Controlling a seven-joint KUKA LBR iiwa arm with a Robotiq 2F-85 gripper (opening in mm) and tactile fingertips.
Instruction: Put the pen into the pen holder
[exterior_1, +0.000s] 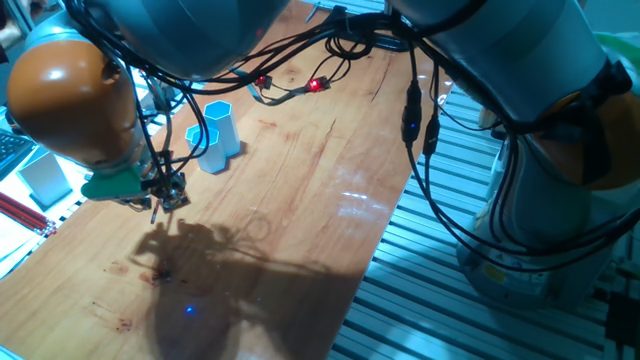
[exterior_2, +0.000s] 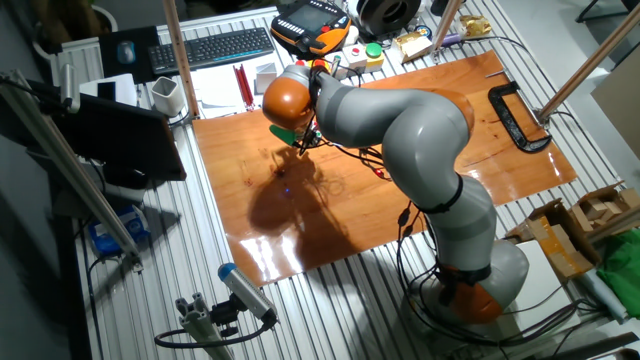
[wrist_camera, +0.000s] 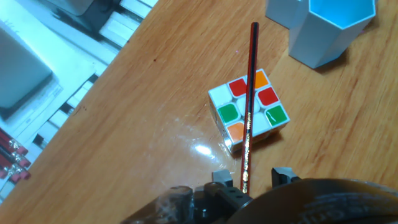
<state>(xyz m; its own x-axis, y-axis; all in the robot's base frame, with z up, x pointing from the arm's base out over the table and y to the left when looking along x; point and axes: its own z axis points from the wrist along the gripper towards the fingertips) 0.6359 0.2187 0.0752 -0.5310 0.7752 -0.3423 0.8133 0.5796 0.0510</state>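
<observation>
One fixed view
Arm: I see its orange joint at the upper left, cables draped over the wooden table (exterior_1: 300, 200).
Gripper (exterior_1: 165, 192): at centre left, hanging above the boards; from here I cannot tell how the jaws stand.
Pen holder (exterior_1: 215, 135): two joined light blue hexagonal tubes, upright, up and to the right of the gripper.
Red pencils (exterior_1: 25, 214): a bundle at the left edge, off the wood.

The other fixed view
Gripper (exterior_2: 303, 141): I find it at upper centre, under the orange joint, over the far-left part of the table (exterior_2: 420, 190).
Pen, holder: too small or hidden for me to pick out here.
C-clamp (exterior_2: 515, 115): black, lying on the right end of the table.

Hand view
Pen (wrist_camera: 249, 106): thin reddish-brown stick rising from bottom centre to top centre, its lower end between the fingers (wrist_camera: 283, 175); I read the grasp as still closing on it.
Puzzle cube (wrist_camera: 249, 109): multicoloured, on the wood at centre, the pen crossing in front of it.
Pen holder (wrist_camera: 329, 28): upper right corner, open mouth facing me, right of the pen's top end and apart from it.
</observation>
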